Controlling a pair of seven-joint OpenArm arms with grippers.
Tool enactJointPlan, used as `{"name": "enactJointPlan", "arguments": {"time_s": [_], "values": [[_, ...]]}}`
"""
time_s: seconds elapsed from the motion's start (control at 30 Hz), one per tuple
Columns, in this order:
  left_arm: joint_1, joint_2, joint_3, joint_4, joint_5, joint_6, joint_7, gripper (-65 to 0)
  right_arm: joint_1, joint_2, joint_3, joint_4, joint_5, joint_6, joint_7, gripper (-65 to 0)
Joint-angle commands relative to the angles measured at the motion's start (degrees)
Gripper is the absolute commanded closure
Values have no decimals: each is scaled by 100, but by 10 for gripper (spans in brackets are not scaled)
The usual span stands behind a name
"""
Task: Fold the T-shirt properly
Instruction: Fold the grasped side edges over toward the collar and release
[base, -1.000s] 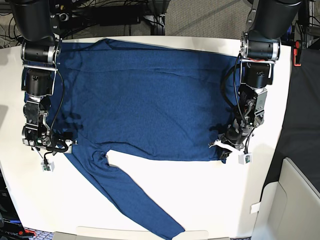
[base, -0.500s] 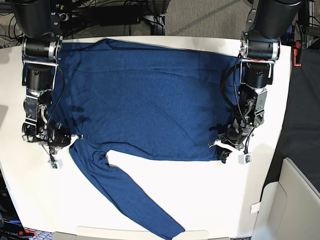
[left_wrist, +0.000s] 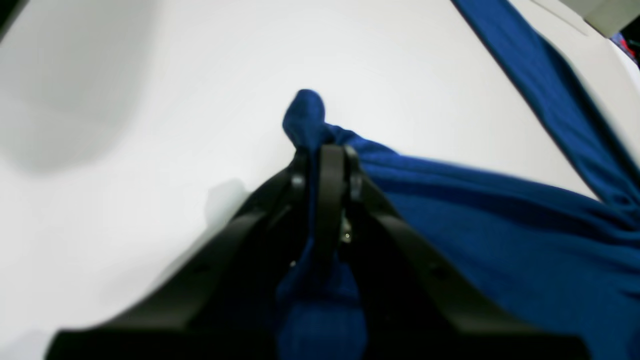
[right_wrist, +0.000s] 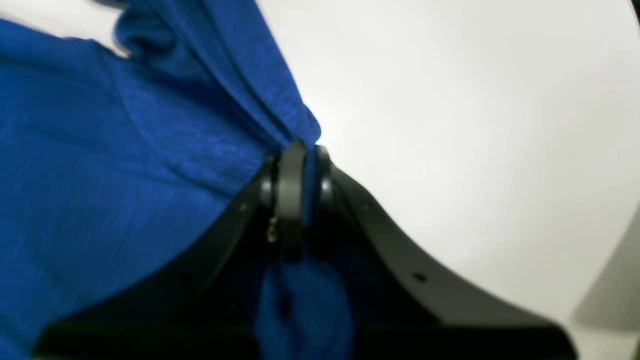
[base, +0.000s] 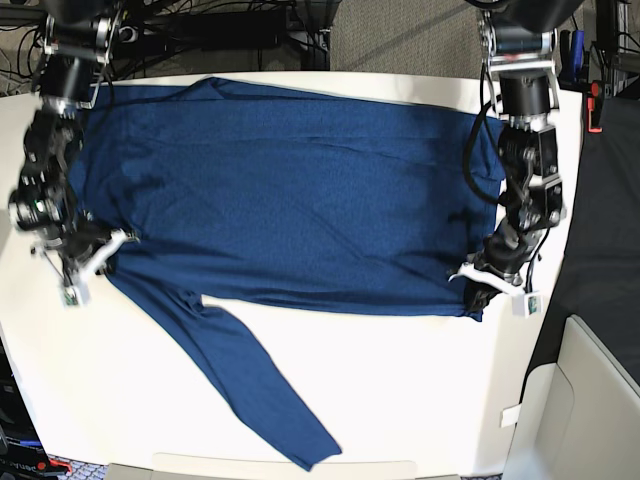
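My right gripper (base: 88, 252) sits near the table's (base: 400, 400) left edge in the base view, jaws closed tight on a pinch of the T-shirt (base: 290, 190); the right wrist view shows the blue knit bunched between them, with bare white table beyond. The shirt lies spread across the far half of the table, its long axis running left to right from one gripper to the other, neckline side toward the left edge as far as I can judge. One long sleeve (base: 240, 380) trails from just beside my right gripper diagonally toward the near edge, its cuff close to that edge. The middle of the body is flat, with a few shallow creases. At the table's right edge my left gripper (base: 490, 278) is likewise closed on fabric (a small nub of cloth pokes out past the jaws in the left wrist view), holding the shirt's near right corner. So I hold the near edge of the body at both ends, each arm on its own side, neither nearer to the cloth than the other. My judgement: the coming fold turns on a line farther back across the body, which lies parallel to the shirt's long axis; the loose sleeve hangs outside it and may drag.
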Motion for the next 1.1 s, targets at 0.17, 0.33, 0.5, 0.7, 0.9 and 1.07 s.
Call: {"name": "enactJointPlan", "arguments": {"time_s": [0.17, 0.33, 0.5, 0.7, 0.9, 1.07], "values": [[622, -31, -571, 1261, -59, -55, 371, 0, -966, 248, 952, 726, 1415, 26, 106, -4], [1220, -31, -808, 1876, -59, -64, 485, 0, -1827, 248, 1664, 1192, 2180, 26, 97, -4], [1782, -31, -817, 2298, -59, -64, 477, 0, -2548, 248, 2068, 1772, 2496, 26, 97, -4], [2371, -31, -984, 2790, -59, -64, 477, 0, -3102, 213, 2411, 2291, 2751, 26, 97, -4], [2670, -31, -984, 2931, -42, -64, 485, 0, -3313, 213, 2499, 2388, 2760, 26, 97, -4], [2679, -31, -940, 2729, -33, -64, 485, 0, -3348, 204, 2455, 2388, 2734, 26, 88, -6]]}}
